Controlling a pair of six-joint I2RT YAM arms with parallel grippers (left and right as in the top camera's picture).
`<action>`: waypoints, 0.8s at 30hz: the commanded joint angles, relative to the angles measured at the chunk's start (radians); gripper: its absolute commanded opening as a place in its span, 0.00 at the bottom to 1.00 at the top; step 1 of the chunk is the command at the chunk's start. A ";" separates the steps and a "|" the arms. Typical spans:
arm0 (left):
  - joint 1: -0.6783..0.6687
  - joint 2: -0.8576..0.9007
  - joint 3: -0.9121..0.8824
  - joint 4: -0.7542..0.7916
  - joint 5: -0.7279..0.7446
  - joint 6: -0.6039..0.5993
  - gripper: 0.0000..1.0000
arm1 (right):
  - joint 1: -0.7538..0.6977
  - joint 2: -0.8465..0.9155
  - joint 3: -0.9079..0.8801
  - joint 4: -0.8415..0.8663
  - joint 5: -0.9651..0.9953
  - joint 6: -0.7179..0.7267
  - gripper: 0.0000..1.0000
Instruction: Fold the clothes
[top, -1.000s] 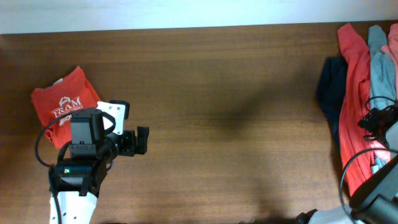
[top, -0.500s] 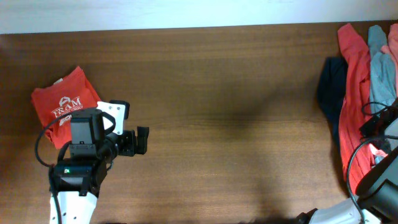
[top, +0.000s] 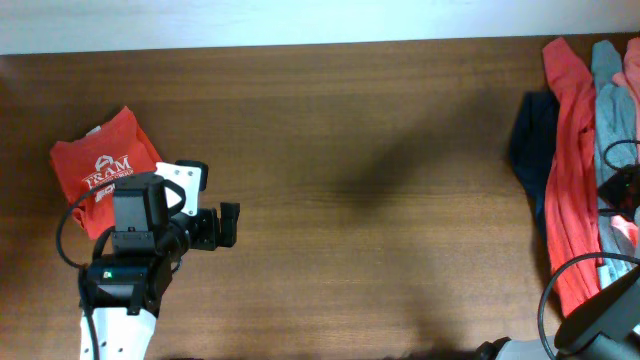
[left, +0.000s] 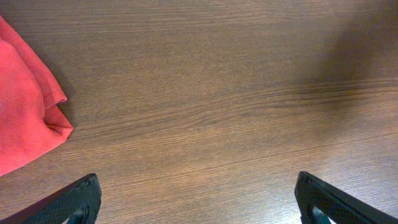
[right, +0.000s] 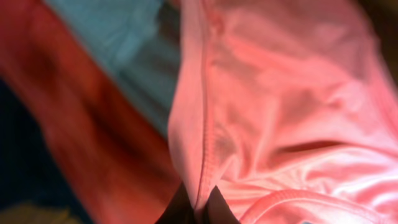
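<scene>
Right gripper (right: 198, 205) is clenched on a fold of the salmon-pink shirt (right: 280, 93). Its two dark fingertips are pinched together at 6 o'clock of the wrist view, with a seam running up from between them. Left gripper (left: 199, 202) is released and holds nothing: its two fingers (left: 78, 198) stand wide apart at 7 and 5 o'clock of its own view, over the bare wood of the table (left: 211, 93).

Five garments show in all. One, the red shirt with white lettering (top: 100, 170), lies folded alone at 9 o'clock of the table, just beside the left arm (top: 120, 290). The left wrist view catches only one corner of it, at 9 o'clock. The other four lie heaped at 3 o'clock: the navy garment (top: 528, 140) innermost, then the coral-red garment (top: 568, 170), the grey-blue garment (top: 607, 95), and the salmon-pink shirt at the very edge.

From overhead the picture's edge cuts off the heap, most of the salmon-pink shirt and most of the right arm (top: 610, 325). The pinch itself cannot be made out there. The right wrist view is blurred, with coral-red and grey-blue showing only as smears at 9 and 11 o'clock. How the heaped garments overlap cannot be told.
</scene>
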 joint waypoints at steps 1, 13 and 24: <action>0.004 0.003 0.023 0.013 0.011 -0.010 0.99 | 0.074 -0.050 0.013 -0.030 -0.153 -0.065 0.04; 0.004 0.003 0.023 0.018 0.011 -0.010 0.99 | 0.718 -0.115 0.013 -0.135 -0.175 -0.066 0.04; 0.004 0.003 0.023 0.018 0.011 -0.010 0.99 | 1.191 0.069 0.013 0.113 -0.173 -0.038 0.06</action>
